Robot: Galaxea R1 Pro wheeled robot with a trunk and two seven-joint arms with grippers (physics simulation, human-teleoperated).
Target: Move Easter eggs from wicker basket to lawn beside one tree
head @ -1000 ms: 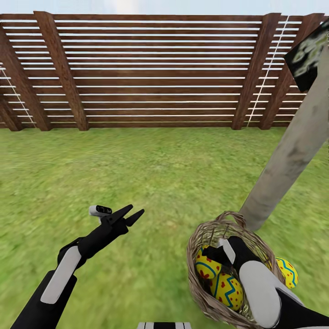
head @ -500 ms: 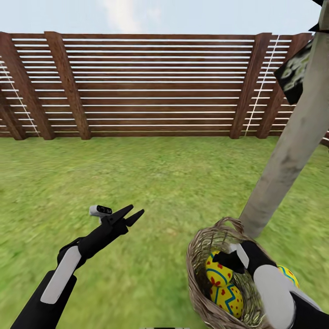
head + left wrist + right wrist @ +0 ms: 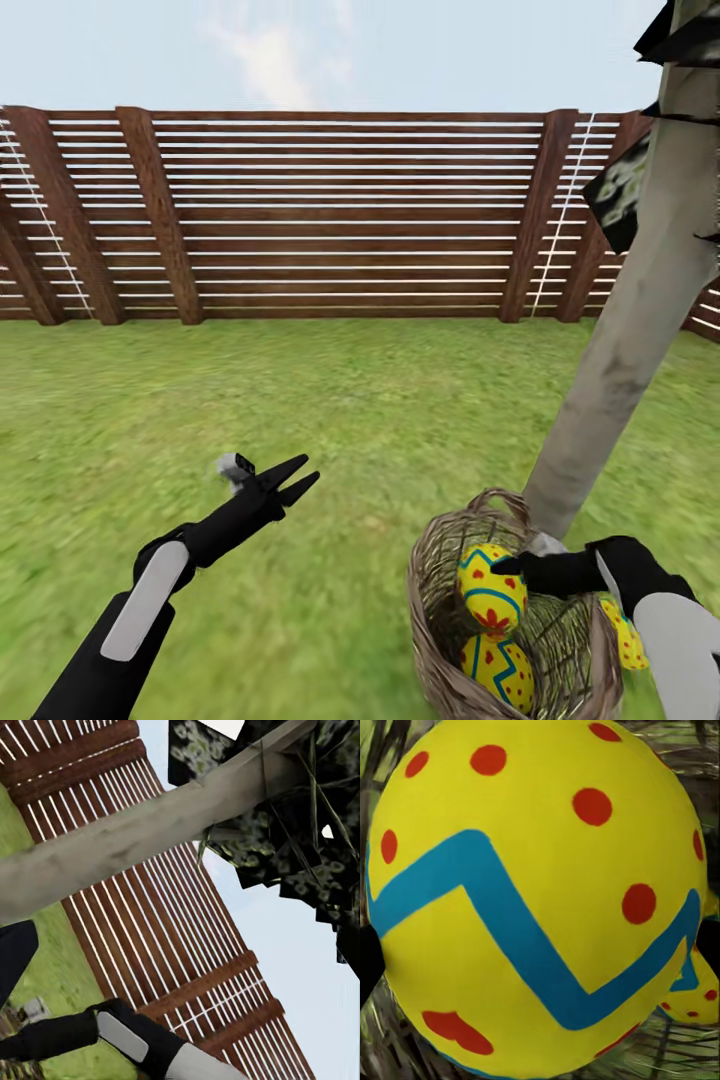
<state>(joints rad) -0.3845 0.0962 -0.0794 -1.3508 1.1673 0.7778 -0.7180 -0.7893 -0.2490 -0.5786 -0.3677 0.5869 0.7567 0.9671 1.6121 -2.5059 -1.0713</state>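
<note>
Wicker basket [image 3: 440, 640] cut by bottom edge; third egg [image 3: 622, 632] half-hidden behind it.

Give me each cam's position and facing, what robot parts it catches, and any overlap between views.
Head view: on the head, looking forward and down over the lawn to the fence; both arms show, left tool open over grass, right tool on an egg in the wicker basket beside the tree.
Left wrist view: near the left tool, facing the tree, fence and sky; the right arm crosses it.
Right wrist view: near the right tool, close on the egg.
Shared: head and left wrist both see tree and fence.
</note>
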